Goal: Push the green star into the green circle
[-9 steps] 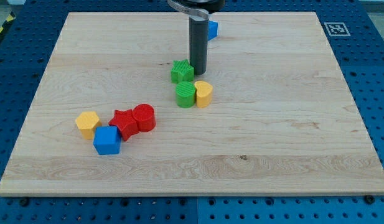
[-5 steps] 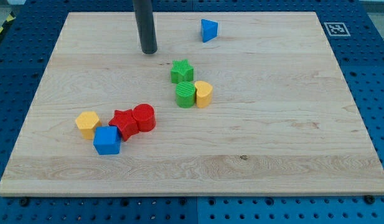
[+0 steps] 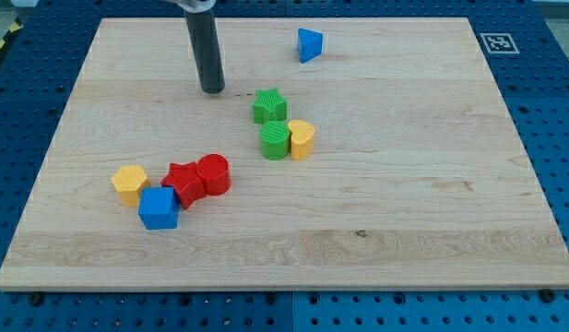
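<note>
The green star (image 3: 269, 105) sits just above the green circle (image 3: 276, 140) near the board's middle, its lower edge at or very near the circle's top. A yellow block (image 3: 302, 138) touches the circle's right side. My tip (image 3: 212, 89) rests on the board to the upper left of the green star, about a block's width away from it, touching no block.
A blue triangle (image 3: 309, 44) lies near the view's top. At lower left a cluster holds a yellow block (image 3: 130, 183), a blue cube (image 3: 159, 207), a red star (image 3: 183, 182) and a red cylinder (image 3: 213, 174). The wooden board (image 3: 432, 184) ends in blue pegboard.
My tip left the green star's upper right side, swung to the upper left, then came slightly down. No block has moved.
</note>
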Action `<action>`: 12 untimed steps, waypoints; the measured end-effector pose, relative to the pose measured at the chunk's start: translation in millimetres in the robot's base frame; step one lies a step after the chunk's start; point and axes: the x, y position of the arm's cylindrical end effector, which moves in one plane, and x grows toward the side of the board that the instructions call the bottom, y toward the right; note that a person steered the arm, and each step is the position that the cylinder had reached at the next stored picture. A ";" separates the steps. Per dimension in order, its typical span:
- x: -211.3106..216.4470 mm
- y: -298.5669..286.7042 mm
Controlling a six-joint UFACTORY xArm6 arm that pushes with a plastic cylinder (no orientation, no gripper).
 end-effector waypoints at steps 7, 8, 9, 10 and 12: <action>-10.7 48.3; 0.3 48.6; 1.4 50.0; 11.4 60.2; 26.9 72.8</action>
